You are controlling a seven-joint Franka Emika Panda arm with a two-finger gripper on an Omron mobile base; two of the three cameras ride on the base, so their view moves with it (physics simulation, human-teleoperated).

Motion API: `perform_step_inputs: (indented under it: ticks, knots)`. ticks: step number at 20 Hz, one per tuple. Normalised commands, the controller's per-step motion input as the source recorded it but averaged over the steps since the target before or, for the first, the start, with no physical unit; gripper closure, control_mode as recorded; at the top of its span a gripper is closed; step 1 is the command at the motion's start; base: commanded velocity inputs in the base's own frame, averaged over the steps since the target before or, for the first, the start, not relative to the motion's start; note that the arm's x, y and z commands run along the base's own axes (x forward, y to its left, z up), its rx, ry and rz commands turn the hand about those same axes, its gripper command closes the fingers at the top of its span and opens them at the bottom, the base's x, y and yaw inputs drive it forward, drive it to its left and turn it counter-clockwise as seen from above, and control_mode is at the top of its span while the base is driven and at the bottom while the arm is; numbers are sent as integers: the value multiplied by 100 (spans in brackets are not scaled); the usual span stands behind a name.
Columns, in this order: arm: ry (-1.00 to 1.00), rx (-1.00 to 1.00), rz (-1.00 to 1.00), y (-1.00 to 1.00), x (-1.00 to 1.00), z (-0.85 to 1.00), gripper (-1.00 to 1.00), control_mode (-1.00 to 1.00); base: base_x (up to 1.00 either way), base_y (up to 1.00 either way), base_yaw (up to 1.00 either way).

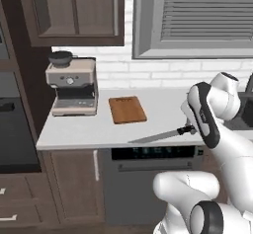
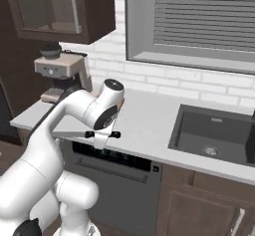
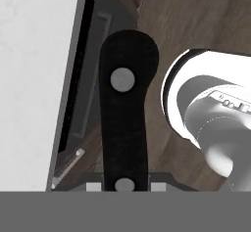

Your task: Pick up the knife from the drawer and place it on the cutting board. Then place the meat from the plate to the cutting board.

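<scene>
We see the knife [image 1: 160, 136] held level in the air over the front edge of the counter [image 1: 89, 134], its silver blade pointing left toward the coffee-machine end and its black handle [image 3: 125, 123] caught in the gripper [image 1: 189, 129]. From the hand camera, the handle with its two pale rivets runs straight up from between the finger tips, so the claw is clamped tight on the knife. In the right base view the knife [image 2: 74, 134] shows as a thin blade sticking out left of the gripper [image 2: 102, 135], just above the counter's lip.

The cutting board [image 1: 127, 109] lies flat on the counter, straight behind the blade tip and apart from it. We find bare counter between knife and board. Left of the board, near it but not touching, stands the coffee machine [image 1: 73, 86] against the wall end.

Below the knife is the dark dishwasher front [image 1: 148, 178]. To the right, well apart from the gripper, the sink [image 2: 214, 135] is sunk into the counter. Above it hangs a window with closed blinds [image 2: 204, 16], and a wall cabinet [image 1: 74, 11] sits over the coffee machine.
</scene>
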Motion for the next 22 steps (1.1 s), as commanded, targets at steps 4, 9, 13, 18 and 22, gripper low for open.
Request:
perform_step_inputs:
  ticks: [4, 9, 13, 18, 22]
  knots:
    - [0, 0, 0, 0, 0, 0, 100, 100, 54, 78, -16]
    - [0, 0, 0, 0, 0, 0, 100, 100, 42, 14, -39]
    - [0, 0, 0, 0, 0, 0, 100, 100, 42, 0, -35]
    - [0, 0, 0, 0, 0, 0, 100, 100, 60, 37, -19]
    - [0, 0, 0, 0, 0, 0, 100, 100, 53, 31, -6]
